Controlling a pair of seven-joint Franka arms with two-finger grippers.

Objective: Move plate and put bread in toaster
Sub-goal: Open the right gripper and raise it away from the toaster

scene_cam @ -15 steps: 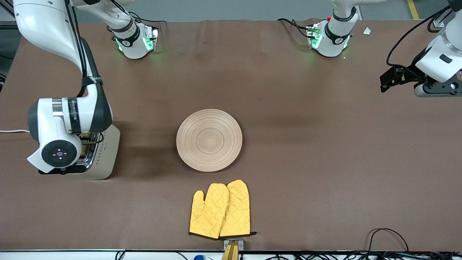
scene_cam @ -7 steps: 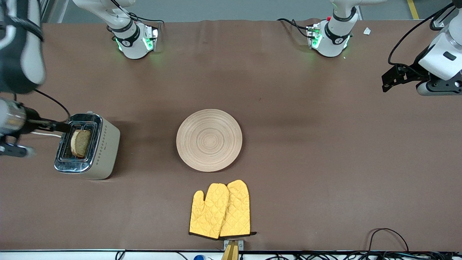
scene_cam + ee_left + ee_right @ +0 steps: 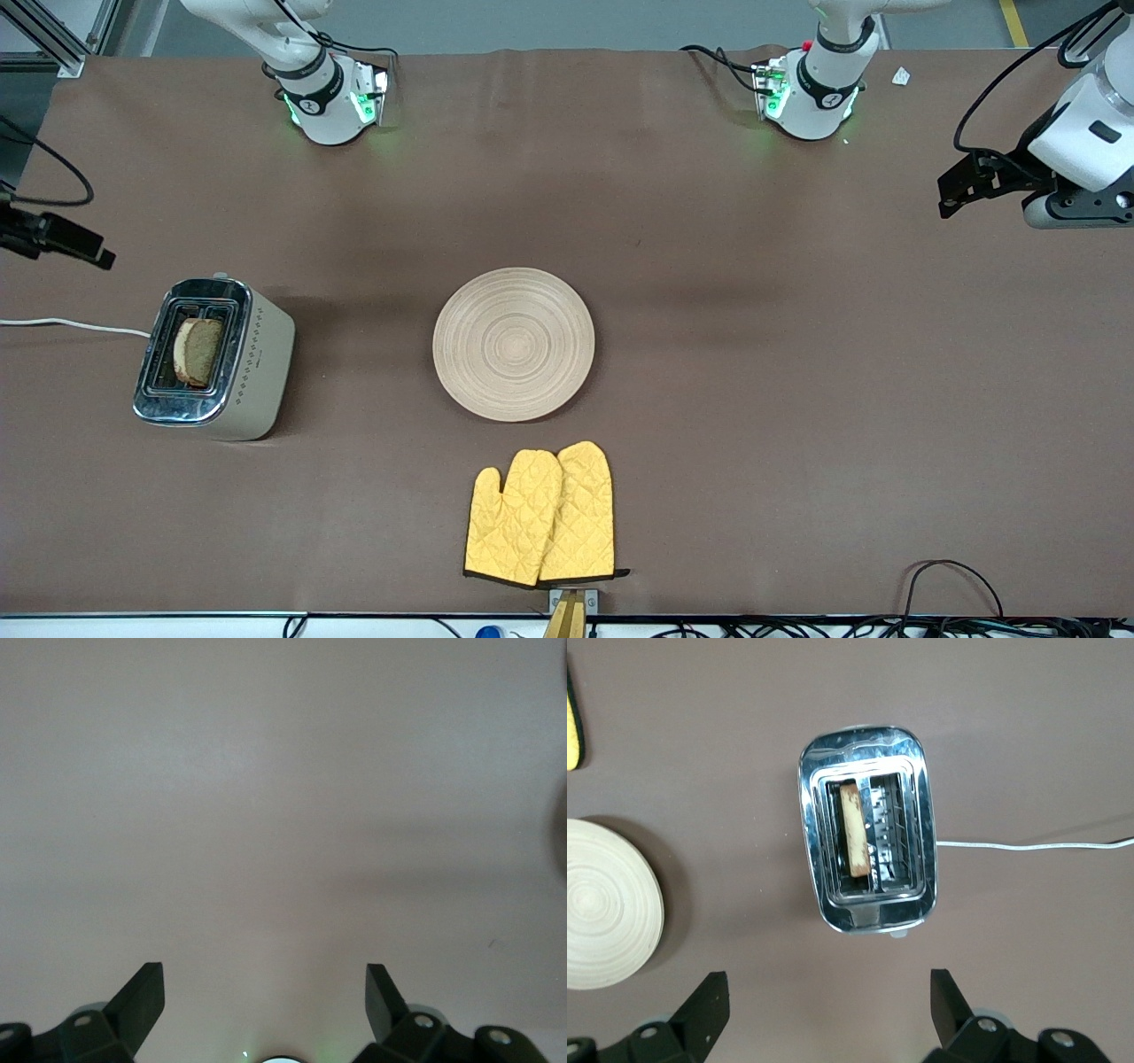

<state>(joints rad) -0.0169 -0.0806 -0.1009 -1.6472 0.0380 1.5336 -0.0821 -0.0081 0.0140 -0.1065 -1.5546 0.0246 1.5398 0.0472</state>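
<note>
The toaster (image 3: 232, 372) stands toward the right arm's end of the table, its white cord (image 3: 71, 325) trailing off the edge. The bread (image 3: 197, 352) stands in one slot, its top edge showing. In the right wrist view the toaster (image 3: 868, 904) shows from above, with the bread (image 3: 852, 829) in the slot on the plate's side. The plate (image 3: 514, 344) lies empty at the table's middle; its rim shows in the right wrist view (image 3: 602, 904). My right gripper (image 3: 99, 257) (image 3: 828, 1001) is open and empty, high beside the toaster. My left gripper (image 3: 950, 202) (image 3: 266, 997) is open and empty, waiting at the left arm's end.
A pair of yellow oven mitts (image 3: 542, 516) lies nearer to the front camera than the plate; a corner of one mitt (image 3: 571, 726) shows in the right wrist view. Both arm bases (image 3: 332, 102) (image 3: 811, 93) stand along the table's back edge. Cables (image 3: 948, 585) lie at the front edge.
My right arm has lifted off the toaster and drawn away toward its end of the table, uncovering the bread in the slot. The left arm has barely shifted.
</note>
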